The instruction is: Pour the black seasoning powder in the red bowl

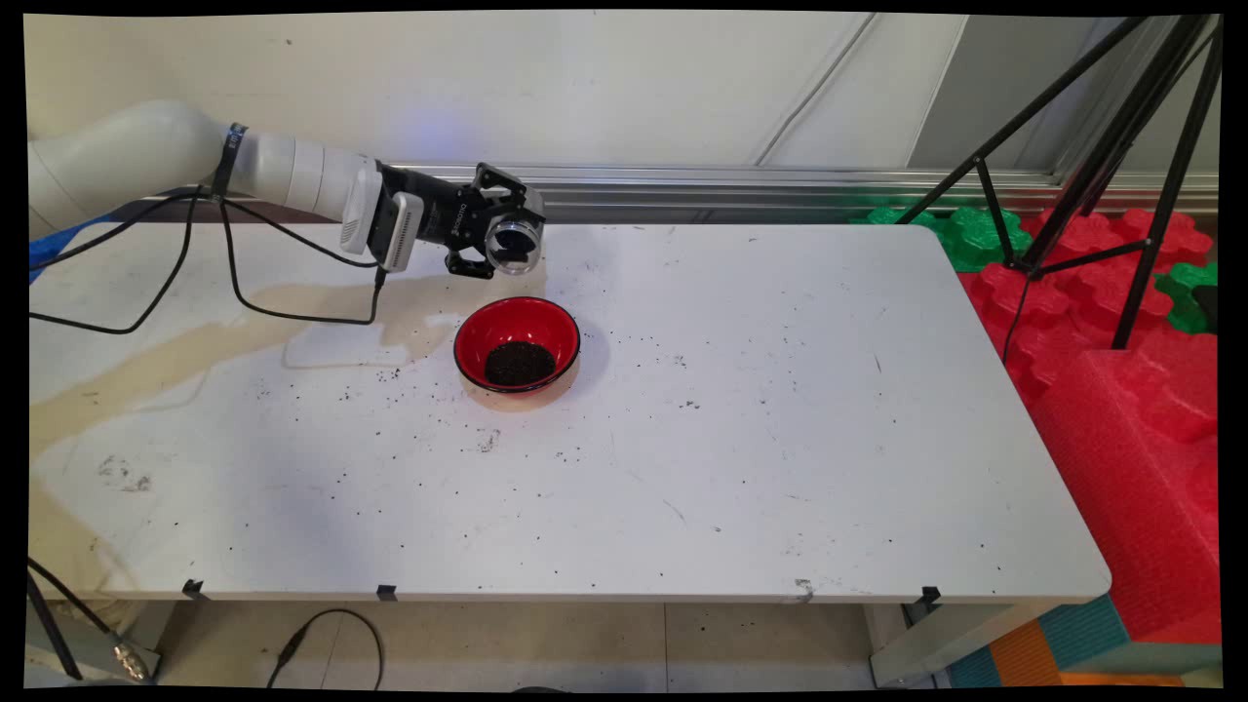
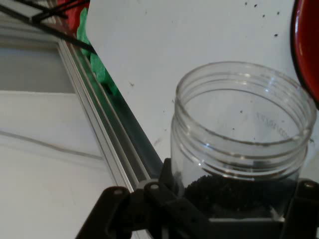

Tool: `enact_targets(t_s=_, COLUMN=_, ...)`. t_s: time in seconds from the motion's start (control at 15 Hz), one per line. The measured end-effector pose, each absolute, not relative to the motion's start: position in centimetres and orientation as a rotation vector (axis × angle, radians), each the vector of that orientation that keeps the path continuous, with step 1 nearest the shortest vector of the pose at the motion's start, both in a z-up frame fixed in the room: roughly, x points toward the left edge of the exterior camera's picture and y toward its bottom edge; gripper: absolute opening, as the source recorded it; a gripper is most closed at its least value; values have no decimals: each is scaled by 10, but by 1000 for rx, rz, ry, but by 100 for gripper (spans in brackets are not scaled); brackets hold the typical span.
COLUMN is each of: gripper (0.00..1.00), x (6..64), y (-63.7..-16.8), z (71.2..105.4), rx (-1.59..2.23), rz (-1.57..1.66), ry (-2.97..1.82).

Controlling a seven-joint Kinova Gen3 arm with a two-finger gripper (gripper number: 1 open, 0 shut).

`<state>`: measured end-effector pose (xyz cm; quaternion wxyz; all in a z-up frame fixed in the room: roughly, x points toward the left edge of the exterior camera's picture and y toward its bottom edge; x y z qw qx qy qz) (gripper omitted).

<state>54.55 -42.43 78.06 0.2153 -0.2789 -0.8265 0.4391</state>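
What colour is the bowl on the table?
The bowl is red inside with a black rim, best seen in the main view.

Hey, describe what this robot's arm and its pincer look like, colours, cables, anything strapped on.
The arm is smooth, rounded and white, with a dark band strapped around it. Thin black cables hang from it in loops over the table. A white block sits at the wrist. The pincer is black, built of angular open linkage with small round pivots, seen close in the hand view.
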Motion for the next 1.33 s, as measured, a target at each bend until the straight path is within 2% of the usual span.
enact_targets(t_s=1.33, gripper=0, x=540, y=-402, z=787, rx=-1164, rz=1386, ry=-2183)
